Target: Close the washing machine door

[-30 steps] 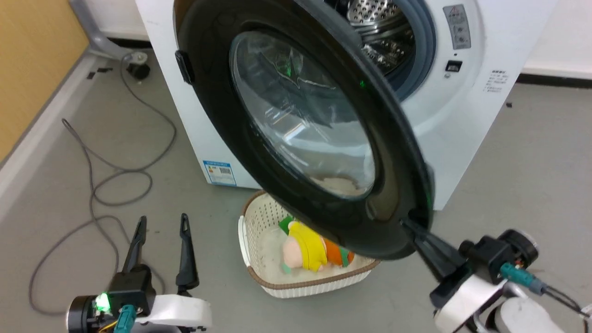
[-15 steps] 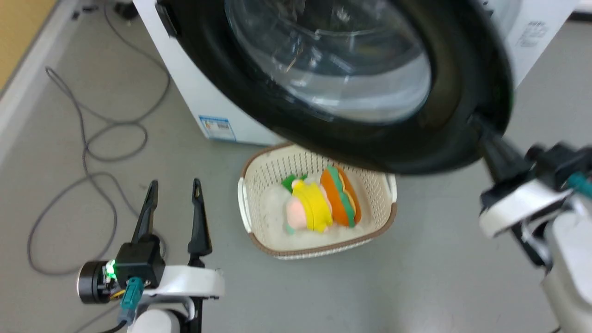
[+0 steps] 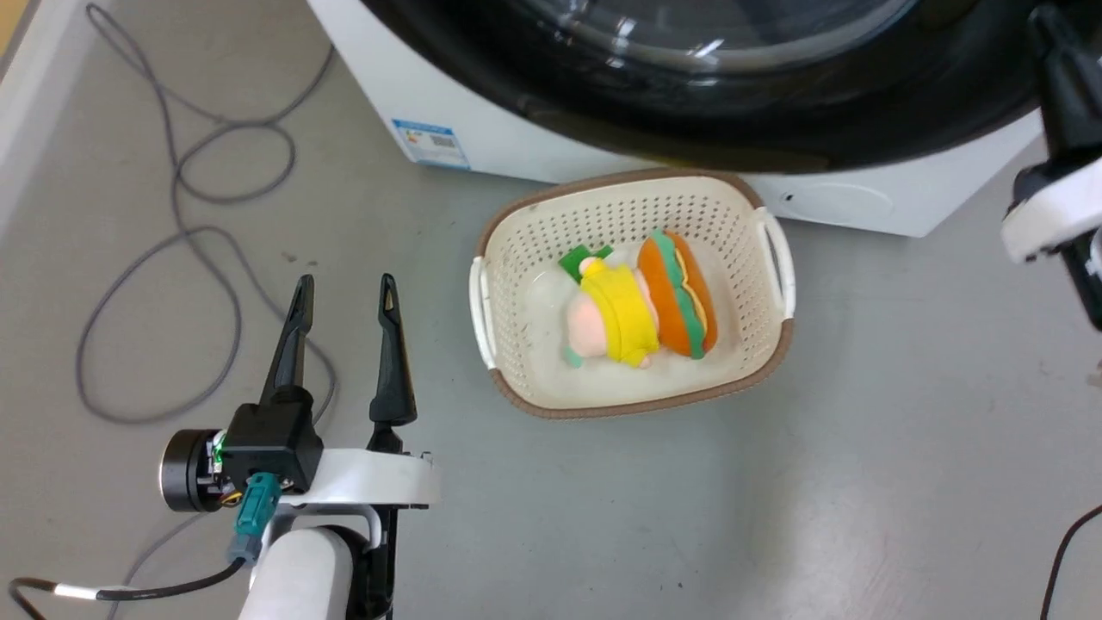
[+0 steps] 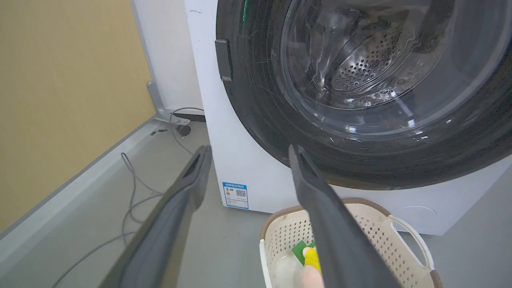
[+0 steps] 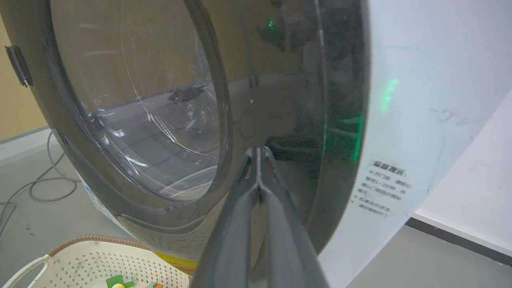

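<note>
The right jaws are shut, tips pressed on the washing machine door (image 5: 160, 120) ahead; left jaws are open. Steady, square pushing is advised.

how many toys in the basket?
2: a yellow-and-pink plush at the middle of the basket, and an orange bun-shaped one touching its right side. More may be hidden beneath.

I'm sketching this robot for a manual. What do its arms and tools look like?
The left tool has two long, dark, tapering fingers on a black block, with a green light, a teal connector and a black cable with a white band. Its arm is white. The right tool has the same dark fingers and a white shell.
</note>
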